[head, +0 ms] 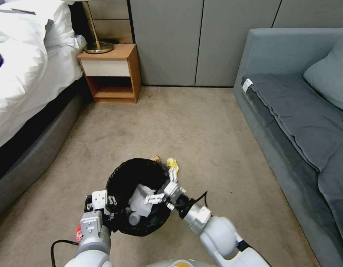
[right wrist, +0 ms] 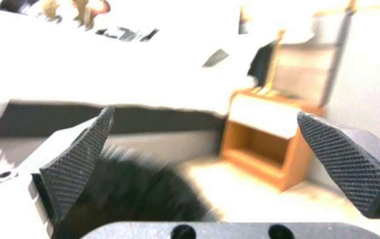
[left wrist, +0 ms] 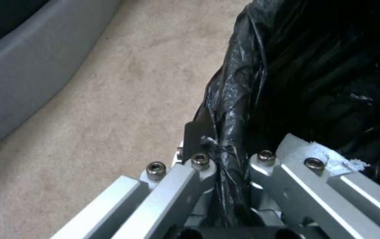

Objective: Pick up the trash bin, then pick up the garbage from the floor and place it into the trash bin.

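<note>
- My left hand, lower left of frame, clamps the trash bin by its bagged rim, keeping the mouth up.
- My right hand hangs spread, empty, over that mouth, so garbage drops inside.

The head view looks steeply down on the trash bin from above and behind. The left wrist view sits tight against the bin's rim, facing the floor beyond. The right wrist view looks level across the bin toward the nightstand, which the head view shares.
</note>
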### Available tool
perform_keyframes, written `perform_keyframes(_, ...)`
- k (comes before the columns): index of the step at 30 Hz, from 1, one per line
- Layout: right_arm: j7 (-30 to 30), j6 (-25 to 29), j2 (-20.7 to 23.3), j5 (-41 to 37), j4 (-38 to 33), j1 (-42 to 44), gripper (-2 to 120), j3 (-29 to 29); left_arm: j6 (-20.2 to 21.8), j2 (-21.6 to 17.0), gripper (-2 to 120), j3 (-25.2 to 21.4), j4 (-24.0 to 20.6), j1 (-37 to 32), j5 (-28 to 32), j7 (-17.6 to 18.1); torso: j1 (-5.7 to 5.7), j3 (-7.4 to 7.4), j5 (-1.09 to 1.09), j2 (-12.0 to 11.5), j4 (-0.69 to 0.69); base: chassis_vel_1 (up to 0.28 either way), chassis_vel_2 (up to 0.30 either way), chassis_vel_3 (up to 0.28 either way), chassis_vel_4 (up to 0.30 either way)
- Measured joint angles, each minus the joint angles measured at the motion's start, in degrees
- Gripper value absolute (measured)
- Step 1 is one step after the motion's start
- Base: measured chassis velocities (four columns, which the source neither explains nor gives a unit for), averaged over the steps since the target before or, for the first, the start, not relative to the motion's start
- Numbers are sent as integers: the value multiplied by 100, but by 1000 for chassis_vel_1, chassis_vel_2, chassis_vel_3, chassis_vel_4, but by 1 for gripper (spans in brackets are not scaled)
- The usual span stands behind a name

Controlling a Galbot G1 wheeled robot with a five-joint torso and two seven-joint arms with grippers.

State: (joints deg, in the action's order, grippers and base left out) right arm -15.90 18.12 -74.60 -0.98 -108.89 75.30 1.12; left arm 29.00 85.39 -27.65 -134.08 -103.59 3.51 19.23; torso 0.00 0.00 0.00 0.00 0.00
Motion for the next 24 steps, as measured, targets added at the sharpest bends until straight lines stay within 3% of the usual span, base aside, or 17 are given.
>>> perform_keyframes(5,307,-17,-53,5,-843,337,100,578,0,-29,1,-81,24,42,40,-6,0,0,0,0,1,0,0,0,0)
perform_keyframes(8,897,-13,-148,-13,-1398,1039,100,1495,5,-39,1,-170,34,97,111,-6,0,0,0,0,0,0,0,0,0)
perform_keyframes(15,1236,341,-327,-73,-1194,1827,100,2082,9,-69,1,-229,29,159,233,16,0,0,1,0,0,0,0,0,0)
perform_keyframes(24,1402,312,-451,-149,-875,1894,100,2027,9,-65,1,-222,-34,127,260,26,0,0,0,0,0,0,0,0,0)
